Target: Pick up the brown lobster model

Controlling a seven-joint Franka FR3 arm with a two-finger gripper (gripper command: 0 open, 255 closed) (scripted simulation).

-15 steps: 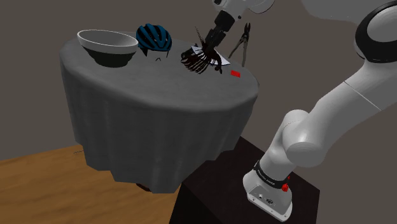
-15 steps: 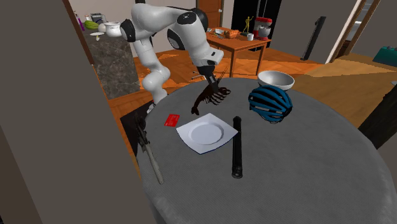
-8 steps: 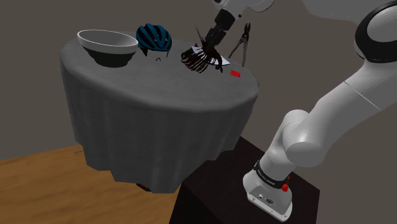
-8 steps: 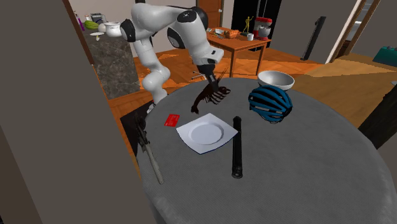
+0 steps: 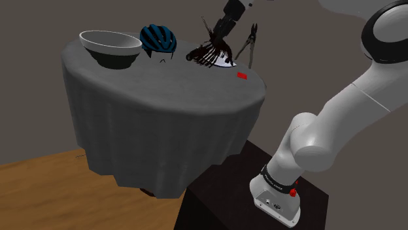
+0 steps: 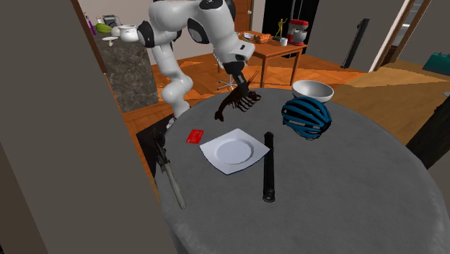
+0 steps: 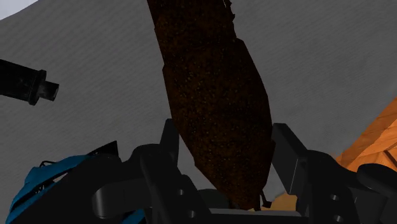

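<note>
Since the tool (image 7: 226, 143) is clamped on the brown lobster model (image 7: 213, 95), with its black fingers (image 7: 167, 143) pressing the body from either side in the wrist view, the grasp itself looks done. In the second exterior view the lobster model hangs from the tool in the upper middle of the frame, its legs dangling. It lies above the white plate (image 6: 234, 151) in the picture and to the left of the blue helmet (image 6: 306, 117) and the bowl (image 6: 312, 90). There it seems to sit a little above the grey cloth of the bench (image 6: 346, 209) rather than on it. I judge it to be off the surface, but only slightly, and the gap is hard to be sure of from this angle. The shoulder view puts it at the top centre of the frame, under the slanting tool.

What is left, as I read it, is the rise: carrying the model plainly clear of the bench and holding it steady there. The grip appears to be near one end of a long body, so the free end could swing or slip as it goes up.
</note>
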